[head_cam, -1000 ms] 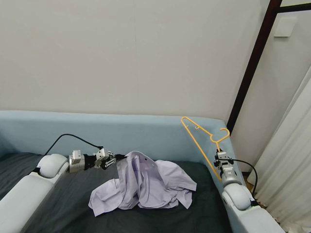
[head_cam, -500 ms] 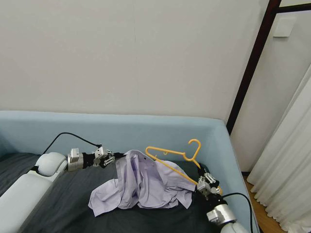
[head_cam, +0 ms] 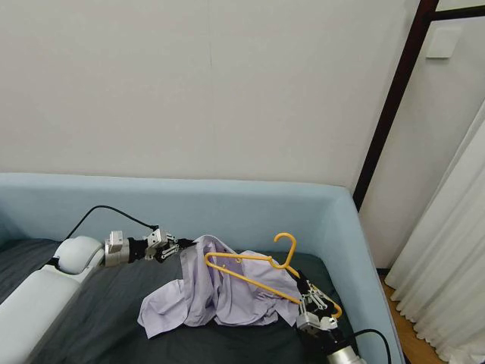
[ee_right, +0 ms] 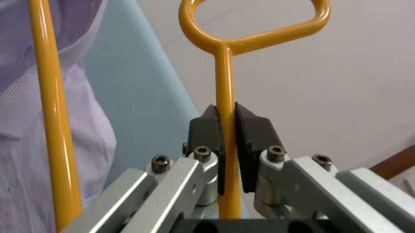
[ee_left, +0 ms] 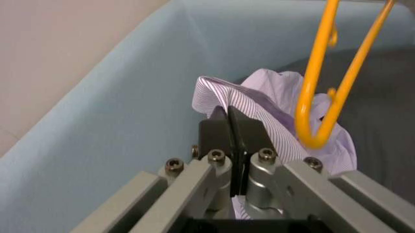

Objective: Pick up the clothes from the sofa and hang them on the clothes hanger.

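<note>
L end effector [head_cam: 173,249] pinched shut on shirt [head_cam: 227,292] collar edge, just off sofa [head_cam: 265,208] backrest. R end effector [head_cam: 312,296] clamped on yellow hanger [ee_right: 224,73] rod, hanger tilted over shirt's right half, near sofa's right arm. Dark seat cushion [head_cam: 98,311] shows left of shirt.

We see a blue sofa [head_cam: 250,205] against a plain wall [head_cam: 227,91]. At right, a dark door frame [head_cam: 392,114] stands near a white curtain [head_cam: 447,258].
</note>
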Robot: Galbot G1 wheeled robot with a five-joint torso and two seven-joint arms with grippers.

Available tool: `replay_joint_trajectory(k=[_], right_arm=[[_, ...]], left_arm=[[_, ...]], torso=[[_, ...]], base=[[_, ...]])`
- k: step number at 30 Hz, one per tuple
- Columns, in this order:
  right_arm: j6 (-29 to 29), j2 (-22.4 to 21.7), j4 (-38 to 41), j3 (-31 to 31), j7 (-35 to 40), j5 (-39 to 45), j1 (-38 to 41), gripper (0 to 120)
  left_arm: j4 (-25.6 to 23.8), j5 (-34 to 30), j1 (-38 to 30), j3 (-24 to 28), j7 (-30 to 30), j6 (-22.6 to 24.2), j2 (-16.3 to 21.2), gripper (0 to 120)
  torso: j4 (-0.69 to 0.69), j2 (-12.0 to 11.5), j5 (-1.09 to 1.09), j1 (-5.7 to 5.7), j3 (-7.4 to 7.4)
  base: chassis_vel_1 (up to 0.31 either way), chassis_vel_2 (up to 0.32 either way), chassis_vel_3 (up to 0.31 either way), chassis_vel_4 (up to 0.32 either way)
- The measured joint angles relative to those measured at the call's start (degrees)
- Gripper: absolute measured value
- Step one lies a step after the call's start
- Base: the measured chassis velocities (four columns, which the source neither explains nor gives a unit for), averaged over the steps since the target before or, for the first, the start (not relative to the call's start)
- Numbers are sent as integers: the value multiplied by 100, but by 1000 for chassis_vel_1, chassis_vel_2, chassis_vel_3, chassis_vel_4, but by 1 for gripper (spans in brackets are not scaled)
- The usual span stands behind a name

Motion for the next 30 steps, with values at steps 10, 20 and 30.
replay_joint_trajectory(k=[10, 20, 30], right_arm=[[-139, 286, -460, -150, -41, -617, 523, 5], [-430, 622, -843, -601, -197, -603, 989, 5], [-453, 1174, -1495, -1227, 52, -235, 1682, 5]], left_arm=[[-254, -95, 186, -65, 39, 32, 135, 0], [-694, -414, 363, -78, -55, 240, -103, 0], [-1014, -336, 879, -201, -118, 249, -354, 0]], torso=[[2, -1, 0, 1, 0], [0, -1, 0, 1, 0], [2, -1, 0, 1, 0]], base=[[0, 0, 0, 0], [0, 0, 0, 0], [0, 0, 0, 0]])
